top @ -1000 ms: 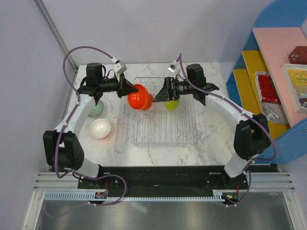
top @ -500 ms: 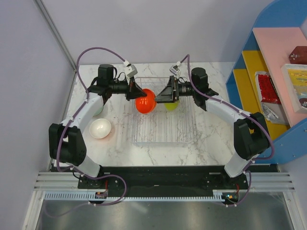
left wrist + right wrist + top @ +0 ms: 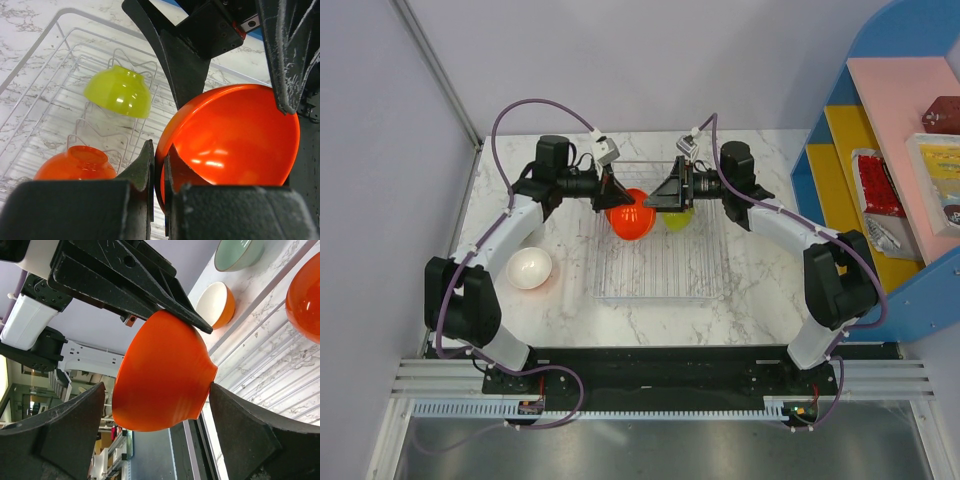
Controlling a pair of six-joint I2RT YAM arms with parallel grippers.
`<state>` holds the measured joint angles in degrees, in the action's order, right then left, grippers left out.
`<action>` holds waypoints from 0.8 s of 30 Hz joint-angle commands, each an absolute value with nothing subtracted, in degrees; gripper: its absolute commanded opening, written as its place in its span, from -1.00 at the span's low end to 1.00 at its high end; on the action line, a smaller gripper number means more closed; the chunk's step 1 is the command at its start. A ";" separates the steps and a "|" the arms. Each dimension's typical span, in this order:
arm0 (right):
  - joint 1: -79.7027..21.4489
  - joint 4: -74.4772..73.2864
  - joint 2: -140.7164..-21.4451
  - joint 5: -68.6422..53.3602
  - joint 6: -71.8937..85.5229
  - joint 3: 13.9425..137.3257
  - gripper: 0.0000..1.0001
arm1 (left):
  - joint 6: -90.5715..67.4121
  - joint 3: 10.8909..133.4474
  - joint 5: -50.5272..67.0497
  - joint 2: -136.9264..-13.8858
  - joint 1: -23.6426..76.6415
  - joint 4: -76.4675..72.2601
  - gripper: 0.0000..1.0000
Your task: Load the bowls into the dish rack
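Nearest you, the white bowl (image 3: 530,268) sits on the table (image 3: 760,280), left of the rack (image 3: 650,296). Over the rack's far end, your left claw (image 3: 159,152) is clamped tight on the rim of the red-orange bowl (image 3: 631,213). Your right claw (image 3: 157,385) stands wide open astride it, above the racked lime bowl (image 3: 678,218). This looks like a handover: close the right claw squarely before the left lets go.

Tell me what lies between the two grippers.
The glossy round red-orange bowl, its rim pinched by the left gripper, right gripper open around its base; top view shows it.
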<state>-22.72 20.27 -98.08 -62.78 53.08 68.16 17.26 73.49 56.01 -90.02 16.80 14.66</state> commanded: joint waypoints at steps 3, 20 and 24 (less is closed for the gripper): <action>-23.29 21.36 -97.39 -64.07 51.07 68.21 0.68 | 18.46 75.32 54.41 -88.07 17.84 11.69 -0.96; -23.38 19.34 -97.38 -65.48 50.10 67.24 0.15 | 20.21 73.83 50.28 -85.96 17.84 11.25 -0.96; -23.47 18.72 -97.91 -65.30 49.75 67.85 -0.74 | 20.13 73.39 50.10 -85.43 17.84 11.34 -0.96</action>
